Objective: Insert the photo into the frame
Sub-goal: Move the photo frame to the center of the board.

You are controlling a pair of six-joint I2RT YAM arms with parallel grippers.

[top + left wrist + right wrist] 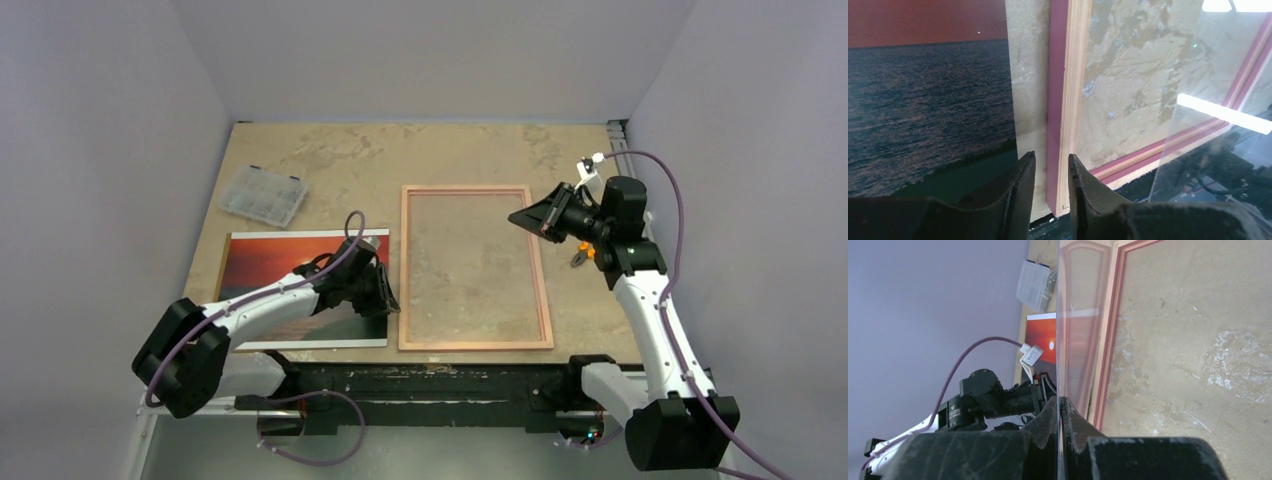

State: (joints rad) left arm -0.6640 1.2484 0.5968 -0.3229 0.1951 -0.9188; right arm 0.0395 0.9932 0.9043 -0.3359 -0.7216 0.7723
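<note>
The photo (290, 285), a red sunset over dark sea, lies flat on the table at the left. It also shows in the left wrist view (923, 100). The light-wood frame (545, 290) lies flat beside it in the middle. My left gripper (385, 290) is open, and its fingers (1025, 175) are just short of the frame's left rail (1068, 75) near the near corner. My right gripper (532, 219) is shut on the edge of the clear pane (1068, 315) and holds it tilted up above the frame (1105, 340). The lifted pane shows in the left wrist view (1218, 80).
A clear plastic organiser box (262, 195) sits at the back left. A small orange and black item (583, 257) lies by the right arm. A black strip (430, 375) runs along the near table edge. Grey walls close in on three sides.
</note>
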